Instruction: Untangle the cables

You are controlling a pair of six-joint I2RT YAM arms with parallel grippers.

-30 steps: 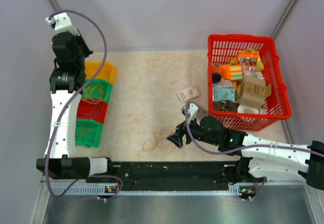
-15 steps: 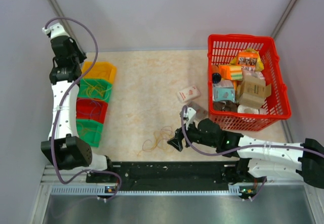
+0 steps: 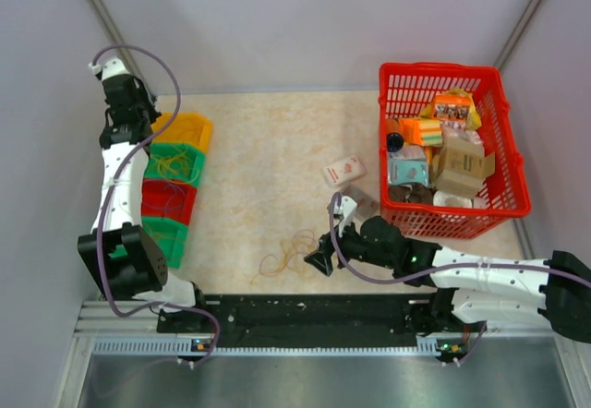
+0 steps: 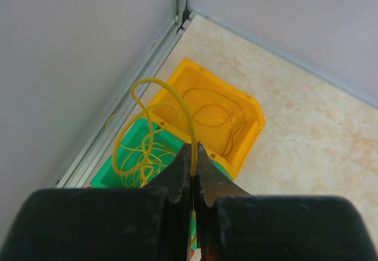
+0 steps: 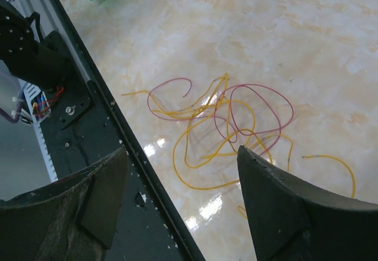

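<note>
A loose tangle of thin yellow and reddish cables point(image 3: 288, 256) point(image 5: 224, 125) lies on the table near the front rail. My right gripper point(image 3: 319, 258) point(image 5: 182, 152) hovers just right of it, open, with nothing between its fingers. In the left wrist view my left gripper point(image 4: 194, 160) is shut on one yellow cable point(image 4: 188, 119). This cable arcs up and over towards the left, above the yellow bin point(image 4: 248, 125) and the green bin point(image 4: 118, 172). More yellow cables lie coiled in that green bin. Thin dark ones lie in the yellow bin.
A row of bins stands along the left wall: yellow point(image 3: 189, 129), green point(image 3: 180, 163), red point(image 3: 171, 200), green point(image 3: 162, 242). A red basket point(image 3: 499, 94) of boxes stands at the right. A small box point(image 3: 344, 170) lies beside it. The black rail point(image 3: 314, 311) borders the front.
My left arm has moved its gripper down and a little toward the front, still gripping the yellow cable. The right gripper has barely shifted beside the tangle.
</note>
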